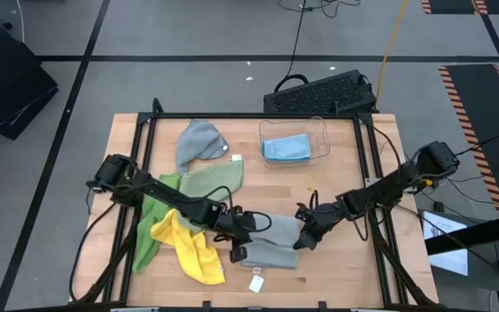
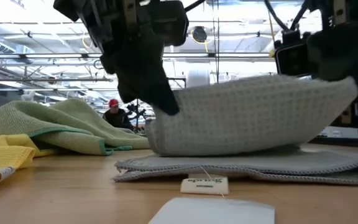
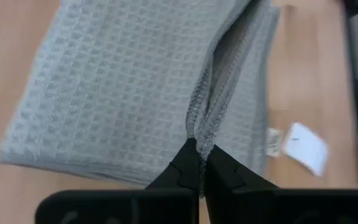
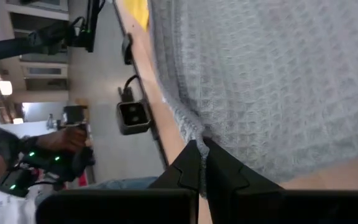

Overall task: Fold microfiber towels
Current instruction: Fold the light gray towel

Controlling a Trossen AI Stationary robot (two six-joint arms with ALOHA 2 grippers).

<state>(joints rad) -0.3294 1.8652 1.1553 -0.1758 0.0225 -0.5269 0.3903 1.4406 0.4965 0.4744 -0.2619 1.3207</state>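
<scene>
Pinching opposite edges of a grey towel (image 1: 275,241) near the table's (image 1: 345,260) front middle: left gripper (image 1: 239,227) with fingers pressed together on a bunched hem at the towel's left side, right gripper (image 1: 303,236) likewise clamped on the right edge. Seen from the low view, upper layer of this grey towel (image 2: 253,115) lifted and curved over the flat lower layer, both corners raised off the wood. Seen from the left wrist view, hem caught right at the fingertips (image 3: 194,152); same pinch shown at the right wrist fingertips (image 4: 197,149).

Lying just left of the grey towel: yellow towel (image 1: 193,247), crumpled, partly over a bright green towel (image 1: 150,230). Spread behind those, a sage green towel (image 1: 210,180). Heaped farther back, a 2nd grey towel (image 1: 199,140). Resting folded inside a clear plastic bin (image 1: 294,126) at the table's back, a light blue towel (image 1: 286,149).

Lying on the wood in front of the held towel, a small white tag (image 1: 255,282). Sitting beyond the table's far edge, a black case with a handle.
</scene>
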